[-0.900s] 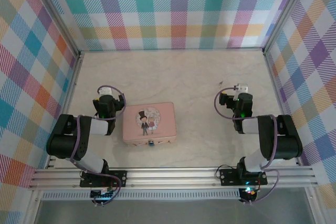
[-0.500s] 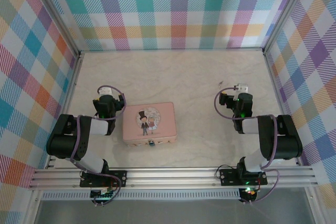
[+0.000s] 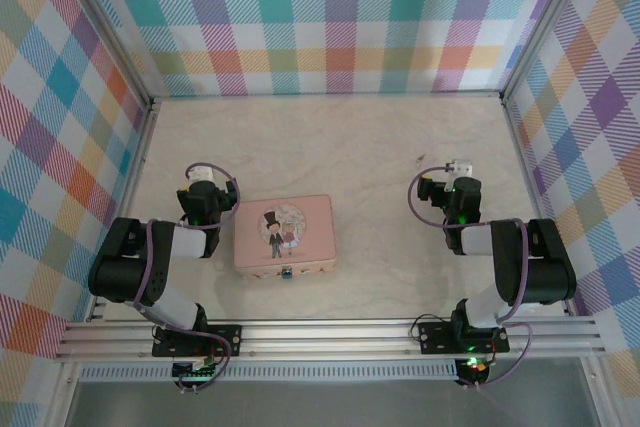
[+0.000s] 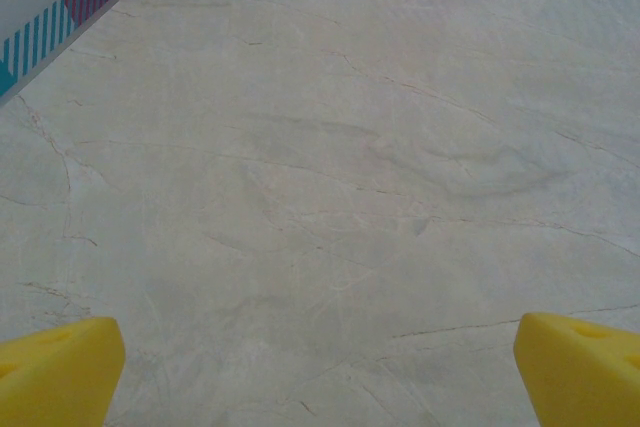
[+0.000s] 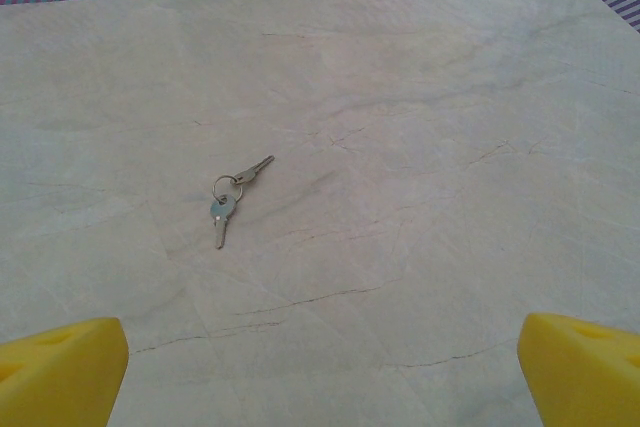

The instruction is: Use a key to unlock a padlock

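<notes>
Left gripper (image 4: 320,377), right gripper (image 5: 320,377) gape empty — you've bare table (image 4: 330,147) ahead, keys (image 5: 232,197) before right fingers (image 5: 60,367); tiny dark padlock (image 3: 287,273) on pink tin (image 3: 285,232), right of left fingers (image 4: 60,367).

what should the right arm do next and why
Probably reach the right gripper forward and a little left, down toward the keys. Its jaws are open and empty, the keys lie loose on the table ahead of it, and the padlock on the pink tin's near edge can't be opened without one.
</notes>
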`<state>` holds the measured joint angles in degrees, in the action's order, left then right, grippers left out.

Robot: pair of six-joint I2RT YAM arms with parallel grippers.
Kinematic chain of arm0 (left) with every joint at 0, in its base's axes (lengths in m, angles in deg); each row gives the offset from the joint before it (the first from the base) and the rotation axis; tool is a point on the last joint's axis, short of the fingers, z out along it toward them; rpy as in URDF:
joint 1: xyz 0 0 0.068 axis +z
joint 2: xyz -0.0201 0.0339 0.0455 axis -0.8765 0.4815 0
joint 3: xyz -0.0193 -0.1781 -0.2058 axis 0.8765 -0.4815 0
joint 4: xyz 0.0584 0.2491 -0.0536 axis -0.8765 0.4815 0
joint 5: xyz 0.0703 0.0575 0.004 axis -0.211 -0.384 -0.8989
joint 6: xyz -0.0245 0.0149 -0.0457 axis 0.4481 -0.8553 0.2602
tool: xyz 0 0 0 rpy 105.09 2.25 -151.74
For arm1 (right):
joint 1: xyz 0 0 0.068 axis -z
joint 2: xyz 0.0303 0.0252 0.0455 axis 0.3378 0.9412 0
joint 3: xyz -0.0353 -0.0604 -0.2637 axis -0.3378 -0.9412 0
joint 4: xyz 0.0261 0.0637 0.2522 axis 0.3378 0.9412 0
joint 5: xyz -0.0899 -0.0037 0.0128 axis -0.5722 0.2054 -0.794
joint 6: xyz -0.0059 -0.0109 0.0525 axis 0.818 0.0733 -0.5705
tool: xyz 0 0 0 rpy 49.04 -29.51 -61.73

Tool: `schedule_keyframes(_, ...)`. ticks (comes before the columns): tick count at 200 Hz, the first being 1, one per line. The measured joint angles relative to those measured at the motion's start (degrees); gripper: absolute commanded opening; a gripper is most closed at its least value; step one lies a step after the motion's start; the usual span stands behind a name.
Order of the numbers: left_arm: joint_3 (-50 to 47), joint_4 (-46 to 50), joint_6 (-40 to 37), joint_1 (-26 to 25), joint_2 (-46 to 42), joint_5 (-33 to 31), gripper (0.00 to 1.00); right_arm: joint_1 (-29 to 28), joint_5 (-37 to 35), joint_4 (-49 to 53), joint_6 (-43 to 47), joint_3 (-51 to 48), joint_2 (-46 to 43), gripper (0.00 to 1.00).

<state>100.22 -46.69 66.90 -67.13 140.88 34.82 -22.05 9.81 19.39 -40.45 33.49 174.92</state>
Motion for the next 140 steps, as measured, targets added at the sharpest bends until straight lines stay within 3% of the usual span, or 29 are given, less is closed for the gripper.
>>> schedule_keyframes(30,0.00,0.57,-0.04,-0.02,-0.96,0.22,1.00,-0.02,0.61,3.52,0.02,0.76,-1.66,1.00)
schedule_keyframes(89,4.46,14.34,2.43,-0.04,-13.31,-2.38,1.00,-0.02,1.05,18.60,-2.08,8.37,-12.94,1.00)
schedule_keyframes(111,6.78,22.71,7.89,0.13,-18.67,-1.64,1.00,0.00,3.54,25.75,-7.32,10.73,-16.59,1.00)
schedule_keyframes(140,16.94,43.34,21.75,0.48,-22.29,-3.61,1.00,0.17,7.80,40.57,-21.11,18.23,-18.86,1.00)
